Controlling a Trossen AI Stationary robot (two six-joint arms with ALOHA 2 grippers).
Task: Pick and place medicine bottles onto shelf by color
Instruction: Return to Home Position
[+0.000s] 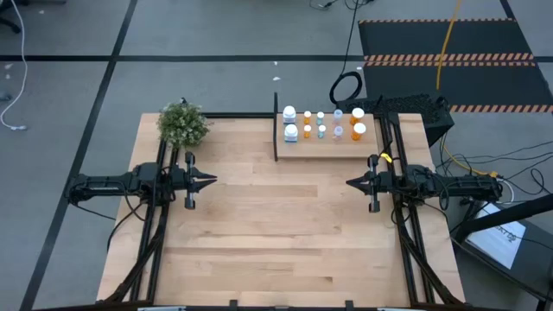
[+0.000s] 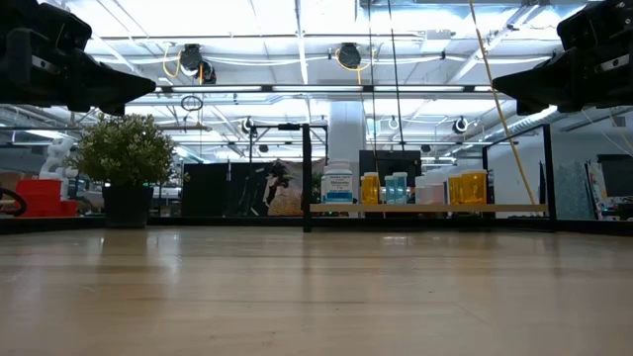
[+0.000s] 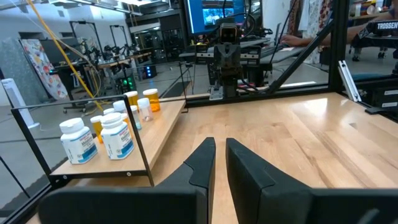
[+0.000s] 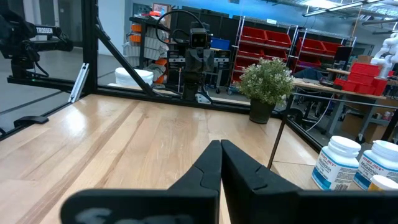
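Observation:
The shelf [image 1: 327, 148], a small light wooden board with a black post [image 1: 276, 130], stands at the table's far edge, right of centre. Several medicine bottles stand upright on it in two rows: two white ones [image 1: 290, 123] at its left end, then small orange ones [image 1: 307, 123], pale-blue ones [image 1: 321, 123], clear ones [image 1: 338, 123] and larger orange ones [image 1: 359, 123]. My left gripper [image 1: 212, 180] hovers shut over the table's left middle, pointing right. My right gripper [image 1: 350, 183] hovers shut over the right middle, pointing left. Both are empty and well clear of the shelf.
A green bushy plant [image 1: 183, 123] in a dark pot stands at the table's far left corner. Bare wooden tabletop [image 1: 276, 225] lies between and in front of the grippers. Black frame rails [image 1: 406, 250] run along the table's left and right sides.

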